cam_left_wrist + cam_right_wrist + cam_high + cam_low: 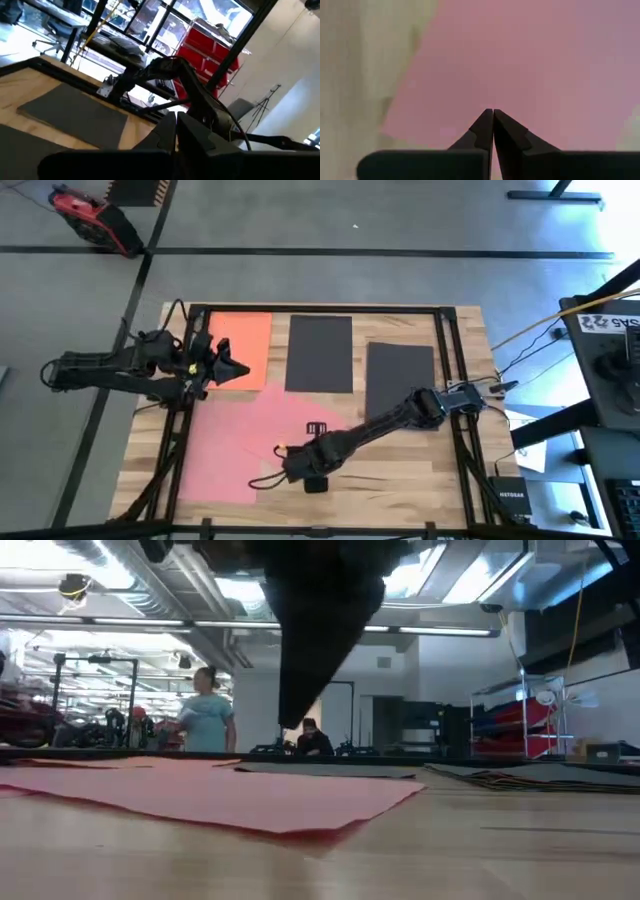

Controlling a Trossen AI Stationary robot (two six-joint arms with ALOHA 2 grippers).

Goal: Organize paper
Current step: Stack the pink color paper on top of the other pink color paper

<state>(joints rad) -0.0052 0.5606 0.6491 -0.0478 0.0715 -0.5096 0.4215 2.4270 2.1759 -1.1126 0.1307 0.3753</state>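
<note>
Left gripper (pixel 176 131), fingers pressed together w/ no gap, points across the wooden table (pixel 45 82), where a black sheet (pixel 75 112) lies flat; a second dark sheet (pixel 20 142) sits just nearer. Beyond, the right arm (pixel 200 95) reaches down, w/ a red cabinet (pixel 210 50) in the bkgd.

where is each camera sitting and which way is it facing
High view: overhead, looking straight down on the wooden table; both arms show, the right claw over the pink paper.
Low view: at tabletop height, looking level across the pink paper into the room; a dark arm hangs from above.
Left wrist view: looks past the shut left claw toward a black paper.
Right wrist view: looks down past the shut right claw at pink paper.
Shared: all but the left wrist view show pink paper.
</note>
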